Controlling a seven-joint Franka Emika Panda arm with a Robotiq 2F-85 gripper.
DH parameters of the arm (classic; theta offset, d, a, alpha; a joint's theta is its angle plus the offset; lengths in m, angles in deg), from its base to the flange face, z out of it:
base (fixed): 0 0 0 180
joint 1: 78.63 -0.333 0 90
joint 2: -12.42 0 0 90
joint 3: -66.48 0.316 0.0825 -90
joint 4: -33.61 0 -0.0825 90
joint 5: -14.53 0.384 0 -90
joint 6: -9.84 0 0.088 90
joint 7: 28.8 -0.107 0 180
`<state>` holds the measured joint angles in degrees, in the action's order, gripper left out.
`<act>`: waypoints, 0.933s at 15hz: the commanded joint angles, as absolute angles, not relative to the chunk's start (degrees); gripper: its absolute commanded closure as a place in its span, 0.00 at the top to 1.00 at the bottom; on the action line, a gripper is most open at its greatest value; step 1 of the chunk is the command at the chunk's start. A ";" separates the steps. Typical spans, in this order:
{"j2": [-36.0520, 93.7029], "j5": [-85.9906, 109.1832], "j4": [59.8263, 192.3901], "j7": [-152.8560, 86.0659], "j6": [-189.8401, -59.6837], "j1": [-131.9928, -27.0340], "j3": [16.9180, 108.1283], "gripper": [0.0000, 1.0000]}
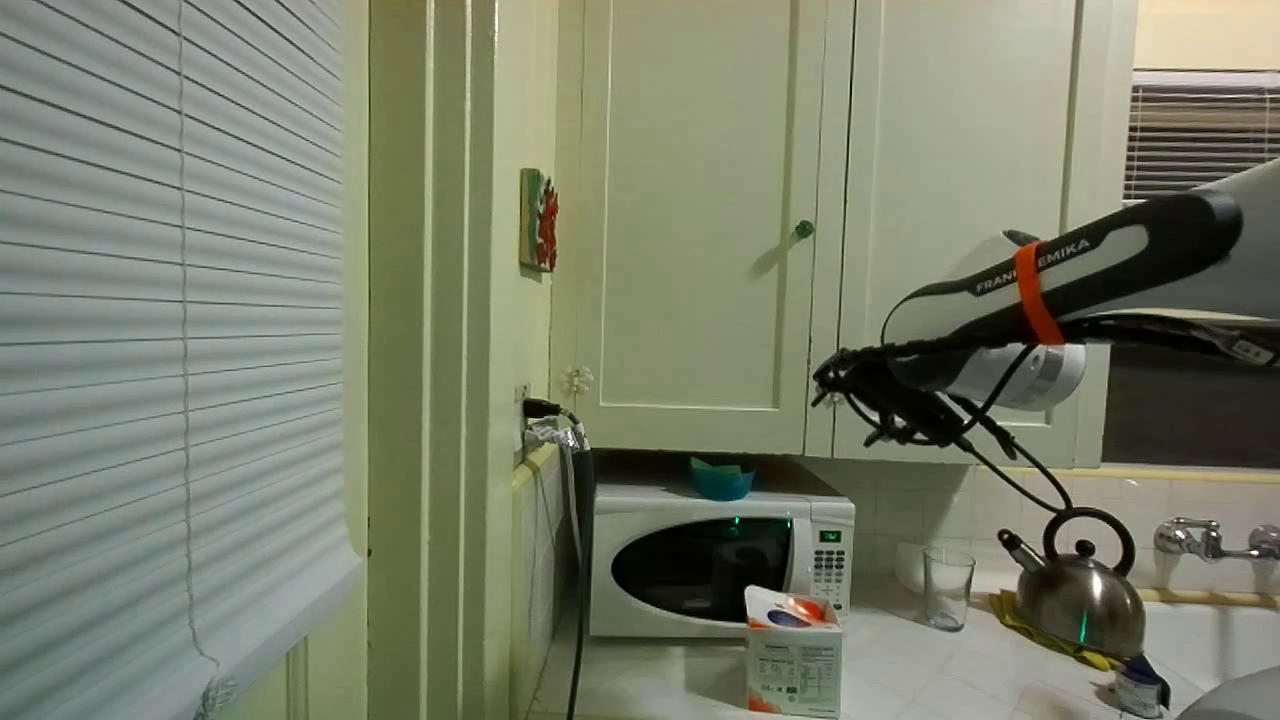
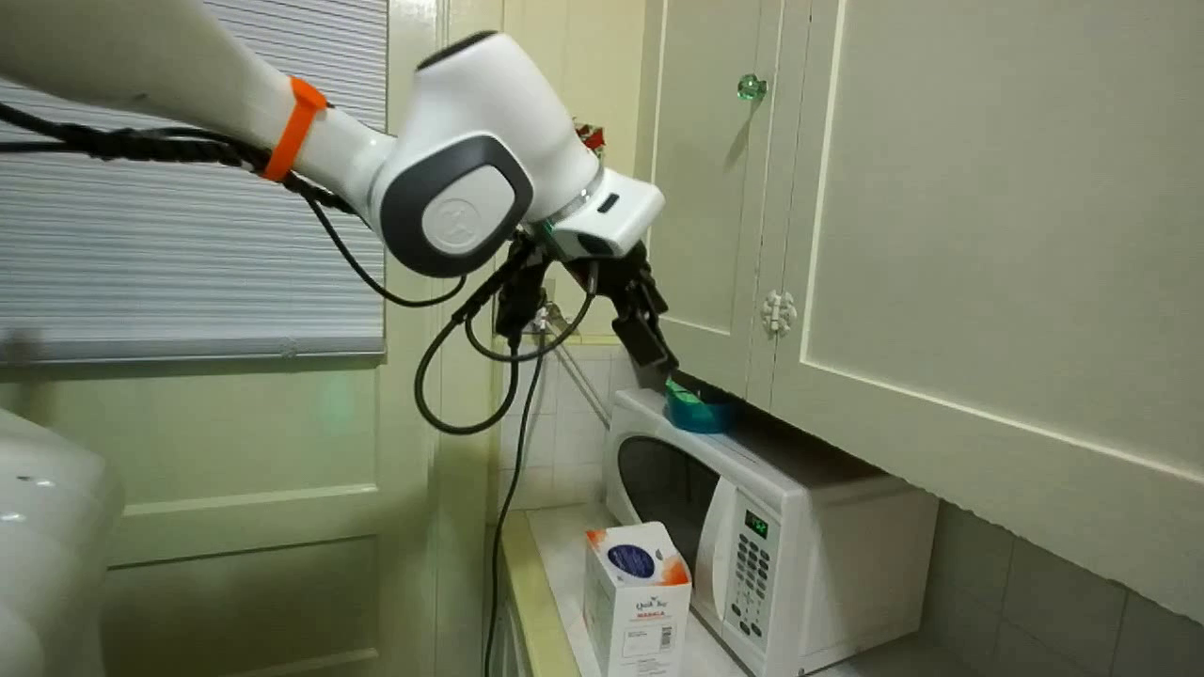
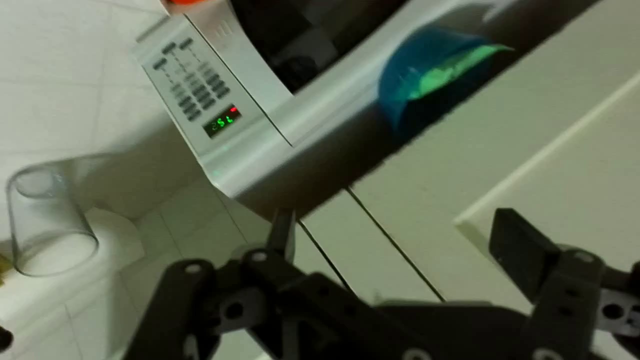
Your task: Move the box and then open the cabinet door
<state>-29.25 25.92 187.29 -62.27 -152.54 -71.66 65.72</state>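
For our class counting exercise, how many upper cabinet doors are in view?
2: in both exterior views, the cabinet door with the green knob on the left, the neighbouring door on the right. Others may be out of frame.

Lower than the matt gripper (image 3: pixel 395 221): box (image 2: pixel 640 606), smooth printed card; microwave (image 2: pixel 790 536), smooth semi-gloss; kettle (image 1: pixel 1082 608), shiny metal; tumbler (image 1: pixel 947 590), clear glass. Near gripper: cabinet door (image 1: pixel 692 220), low-sheen paint.
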 commanded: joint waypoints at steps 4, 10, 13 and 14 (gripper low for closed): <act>-31.16 27.52 184.47 -58.69 -161.13 -69.03 71.24 1.00; -30.78 25.97 184.87 -57.20 -165.03 -65.90 74.41 1.00; -25.00 23.08 175.51 -52.86 -170.46 -63.23 77.50 1.00; -24.02 22.50 173.24 -51.81 -171.92 -62.14 78.68 1.00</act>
<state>-28.87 24.24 181.28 -54.66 -168.95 -65.30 75.61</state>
